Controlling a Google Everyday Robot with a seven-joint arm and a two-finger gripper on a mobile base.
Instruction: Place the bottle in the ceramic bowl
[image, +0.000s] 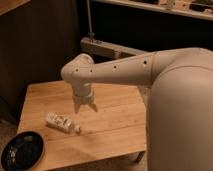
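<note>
Bottle (62, 122) lies near gripper (85, 107); ceramic bowl (22, 150) partly cropped.

A pale wooden worktop (116, 123) of lengthwise planks stands in warm, dim light, one slim leg (139, 158) showing under its near right corner and a patch of greyish speckled floor (6, 131) at its left end. Behind it rises a dark brown wall panel (35, 50), with a lighter wood edge (10, 5) in the top left corner. Further back, a grey metal rail (110, 48) carries a thin upright post (89, 17), under a pale shelf (150, 7) along the top.
</note>
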